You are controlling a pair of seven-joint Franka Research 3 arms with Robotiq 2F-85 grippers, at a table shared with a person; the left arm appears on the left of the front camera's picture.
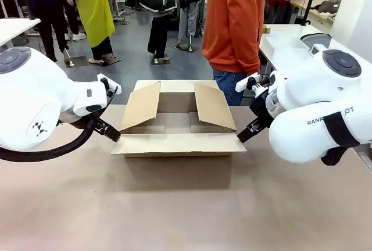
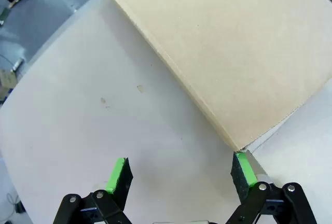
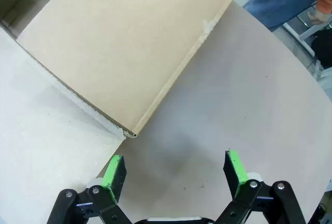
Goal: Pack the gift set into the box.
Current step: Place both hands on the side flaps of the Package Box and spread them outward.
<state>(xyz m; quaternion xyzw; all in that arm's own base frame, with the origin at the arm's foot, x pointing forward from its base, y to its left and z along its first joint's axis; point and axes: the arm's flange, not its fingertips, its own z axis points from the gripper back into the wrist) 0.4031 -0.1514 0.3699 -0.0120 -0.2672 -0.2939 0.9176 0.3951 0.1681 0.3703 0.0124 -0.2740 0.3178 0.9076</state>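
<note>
The box (image 1: 174, 143) is a brown cardboard carton in the middle of the table, its four flaps spread open and its inside light tan. The gift set is out of view. My left gripper (image 1: 108, 129) hovers just off the box's left side. In the left wrist view the left gripper (image 2: 179, 169) is open, green pads apart over bare table, by a flap corner of the box (image 2: 233, 53). My right gripper (image 1: 250, 130) sits off the box's right side. In the right wrist view the right gripper (image 3: 176, 167) is open and holds nothing, near a box (image 3: 129, 47) flap corner.
A person in an orange top (image 1: 235, 24) stands at the far edge behind the box. A white side table (image 1: 273, 50) with clear containers is at the back right. Bare tabletop (image 1: 186, 210) stretches in front of the box.
</note>
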